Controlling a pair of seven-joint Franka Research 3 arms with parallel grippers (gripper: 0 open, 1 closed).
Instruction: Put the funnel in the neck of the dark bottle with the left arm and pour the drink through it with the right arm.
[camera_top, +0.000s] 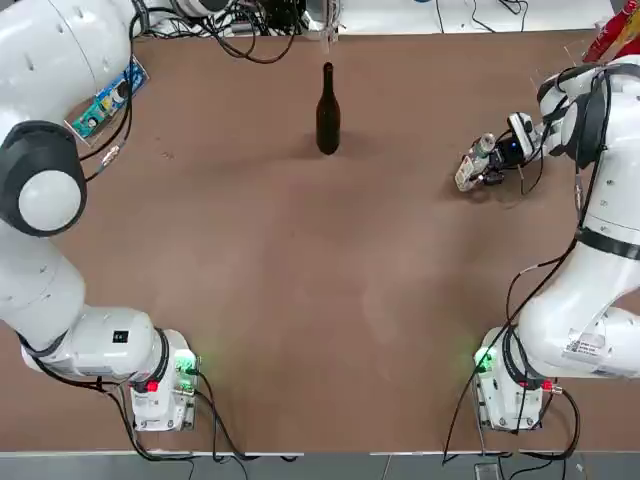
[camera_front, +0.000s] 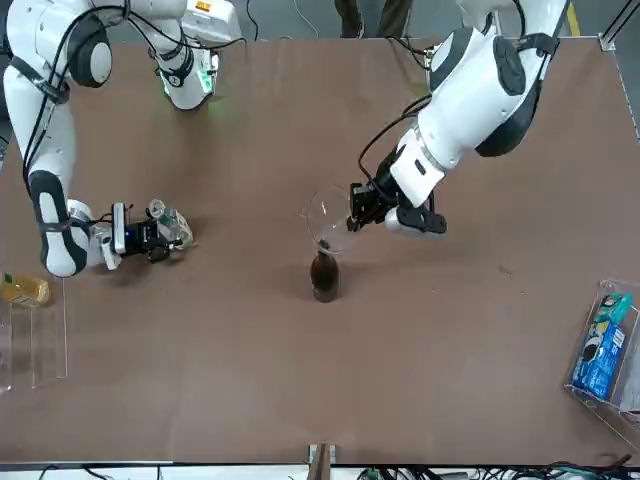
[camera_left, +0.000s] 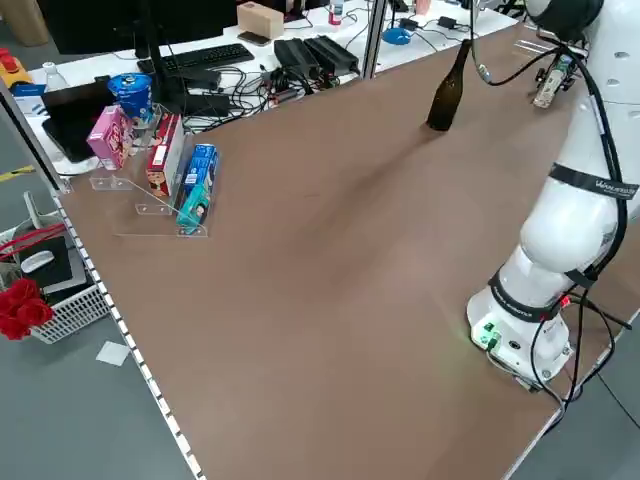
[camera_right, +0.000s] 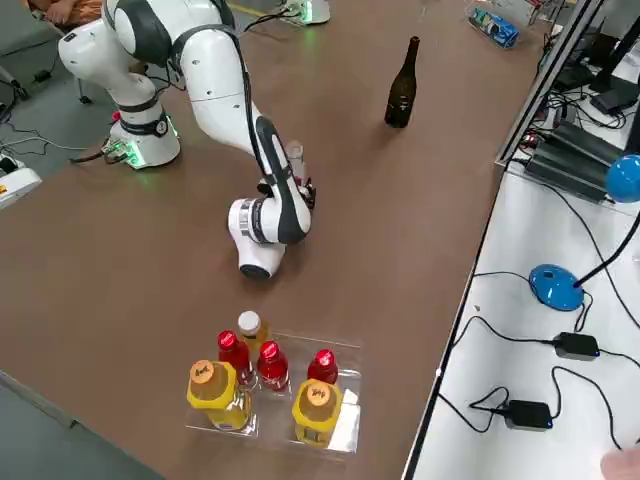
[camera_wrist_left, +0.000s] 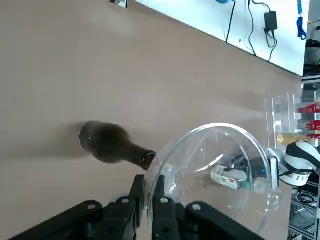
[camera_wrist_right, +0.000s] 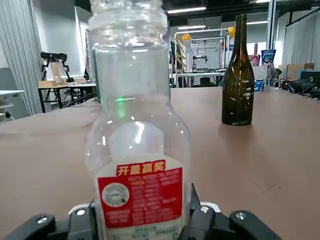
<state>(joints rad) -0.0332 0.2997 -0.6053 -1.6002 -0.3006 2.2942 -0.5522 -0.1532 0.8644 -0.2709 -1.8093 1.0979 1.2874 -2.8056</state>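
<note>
The dark bottle (camera_top: 327, 115) (camera_front: 323, 277) stands upright at the far middle of the table. The clear funnel (camera_front: 325, 220) (camera_wrist_left: 215, 175) hangs just above and beside the bottle's mouth, its spout outside the neck. My left gripper (camera_front: 358, 210) (camera_wrist_left: 148, 192) is shut on the funnel's rim. The drink (camera_top: 478, 160) (camera_wrist_right: 135, 140), a small clear bottle with its top uncapped, stands on the table at the right. My right gripper (camera_top: 490, 170) (camera_wrist_right: 142, 220) reaches in low, its fingers (camera_wrist_right: 200, 217) against both sides of the drink's base.
A clear rack of red and yellow bottles (camera_right: 265, 385) sits at the robot's right table edge. A stand of snack boxes (camera_left: 160, 150) (camera_top: 105, 100) is at the far left. Cables (camera_top: 250, 30) run along the far edge.
</note>
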